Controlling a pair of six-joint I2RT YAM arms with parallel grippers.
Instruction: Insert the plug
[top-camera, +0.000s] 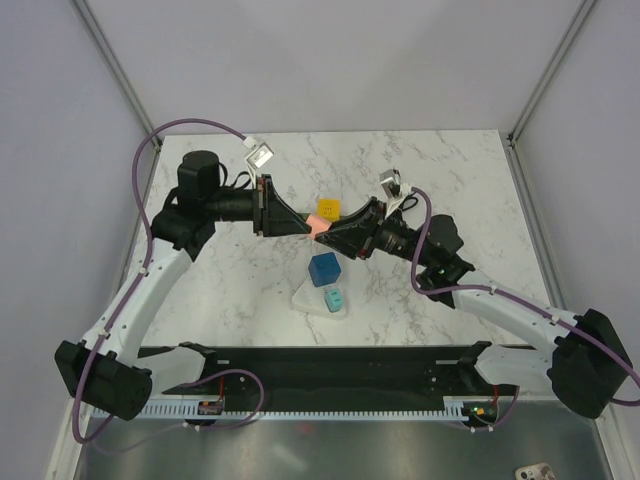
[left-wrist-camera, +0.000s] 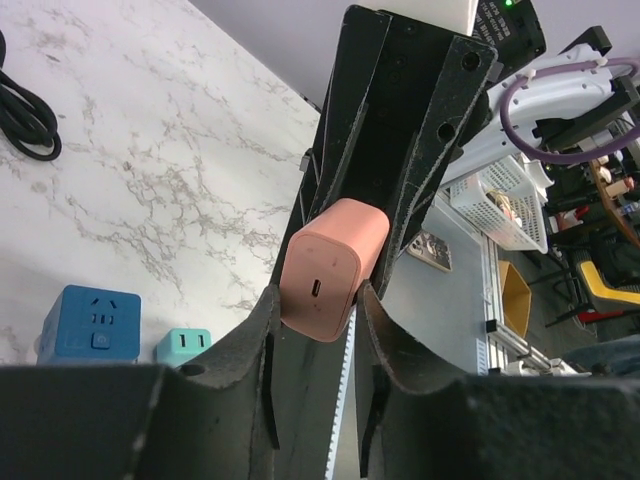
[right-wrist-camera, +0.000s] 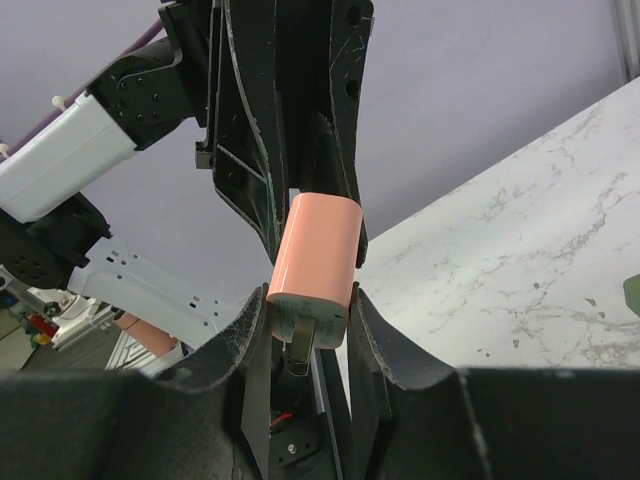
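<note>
A pink plug (top-camera: 320, 226) hangs in mid-air between both grippers above the table's middle. My left gripper (top-camera: 306, 228) closes on its port end; in the left wrist view (left-wrist-camera: 318, 300) the pink plug (left-wrist-camera: 325, 265) sits between the fingertips, both touching it. My right gripper (top-camera: 332, 233) closes on its pronged end; in the right wrist view (right-wrist-camera: 308, 300) the plug (right-wrist-camera: 312, 260) shows its metal prongs toward the camera. A blue cube socket (top-camera: 325, 269) stands on the table below, also visible in the left wrist view (left-wrist-camera: 95, 322).
A teal adapter (top-camera: 335, 298) lies on a white plate (top-camera: 303, 296) in front of the blue cube; the adapter also shows in the left wrist view (left-wrist-camera: 183, 347). A yellow cube (top-camera: 328, 209) sits behind the grippers. A black cable (left-wrist-camera: 25, 110) lies at the right.
</note>
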